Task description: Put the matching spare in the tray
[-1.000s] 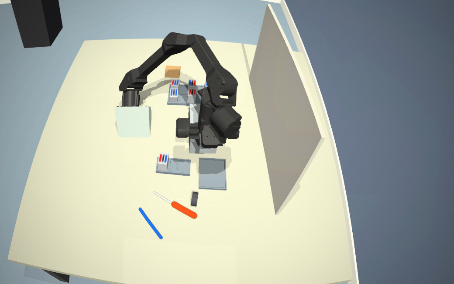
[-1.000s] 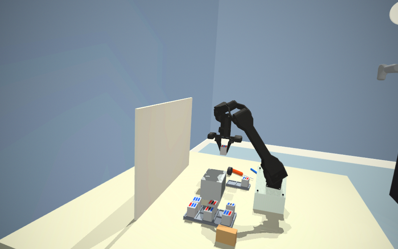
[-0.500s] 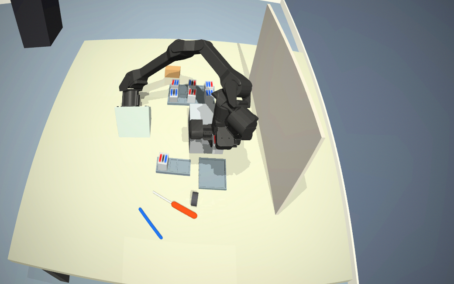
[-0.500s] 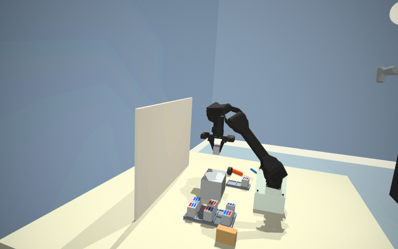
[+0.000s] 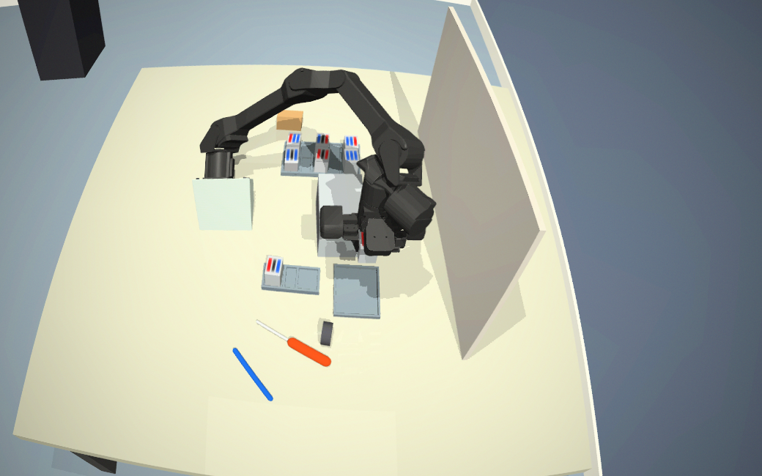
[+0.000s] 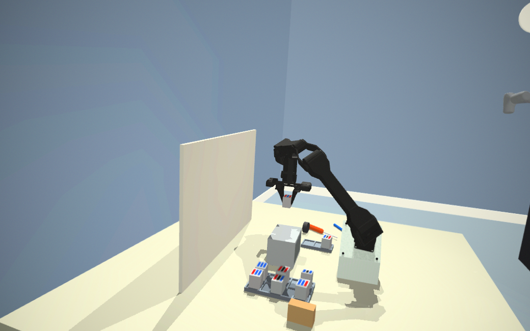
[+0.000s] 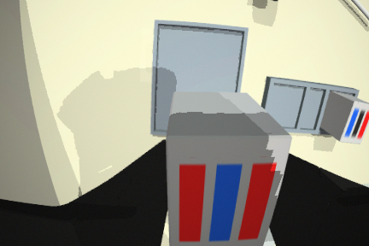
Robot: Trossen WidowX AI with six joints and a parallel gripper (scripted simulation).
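My gripper (image 6: 287, 200) (image 7: 211, 149) is shut on a white-grey block with red, blue and red stripes (image 6: 286, 202) (image 7: 225, 149), held upright high above the table. In the top view the arm mostly hides it. The square grey tray (image 5: 355, 298) (image 7: 196, 55) is empty and lies ahead of the block in the wrist view; the exterior view does not show it. A large grey box (image 5: 332, 187) (image 6: 281, 251) stands near and below the gripper; no code shows on its visible faces. Several striped spares stand in the large rack (image 5: 298, 173) (image 6: 271, 294).
A small rack (image 5: 289, 290) (image 7: 284, 106) holds a red-black-blue block (image 5: 272, 273) (image 6: 326, 242) (image 7: 356, 119). A tall panel (image 5: 478, 195) (image 6: 217, 205) stands beside the arm. An orange screwdriver (image 5: 308, 353), dark cylinder (image 5: 326, 333), blue stick (image 5: 253, 374) and tan block (image 5: 289, 120) (image 6: 301, 313) lie around.
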